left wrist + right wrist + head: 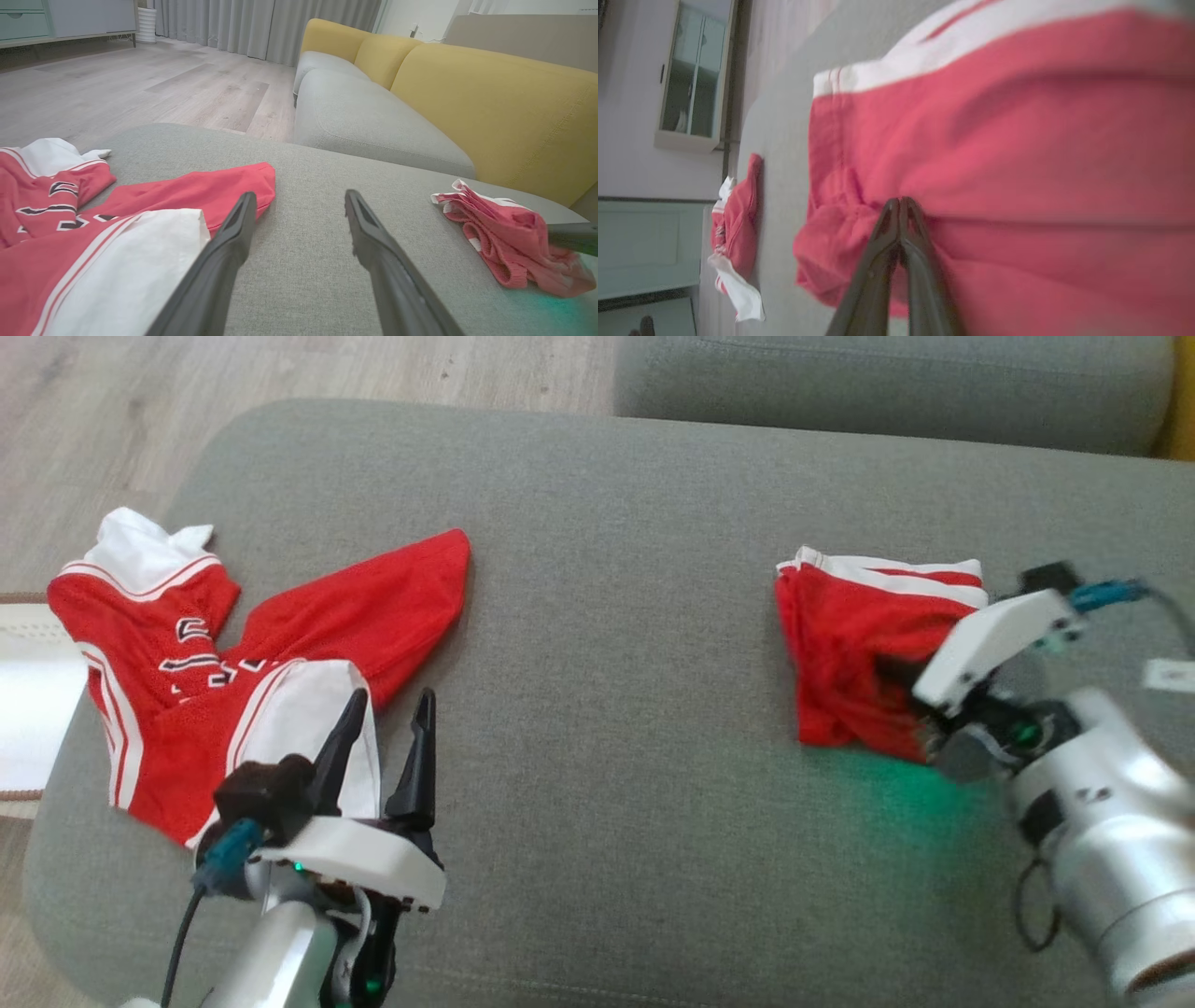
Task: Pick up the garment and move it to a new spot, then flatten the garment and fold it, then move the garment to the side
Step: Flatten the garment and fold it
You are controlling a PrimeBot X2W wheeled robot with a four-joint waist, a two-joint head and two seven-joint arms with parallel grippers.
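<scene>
Our right end effector (pixel 900 201) is pinched fully together, the two dark fingers meeting on a fold of the red shorts (pixel 845 653). We judge the cloth caught between the tips rather than merely pressed. In the head view the grip sits well inside the bundle, near its lower middle, and the arm reaches in from 5 o'clock. From that pinch the rest of the shorts spreads to both sides. Their white-striped edge (pixel 887 565) runs roughly 9 to 3 along the far side.

The shorts lie at about 3 o'clock on the grey cushion (pixel 607 616), well apart from the crumpled jersey (pixel 355 607) at 9 o'clock. Our left end effector (pixel 393 695) hovers spread wide and empty just beside the jersey, so the right arm is plainly the nearer one. Any lift or drag will trail the cloth from that one spot.
</scene>
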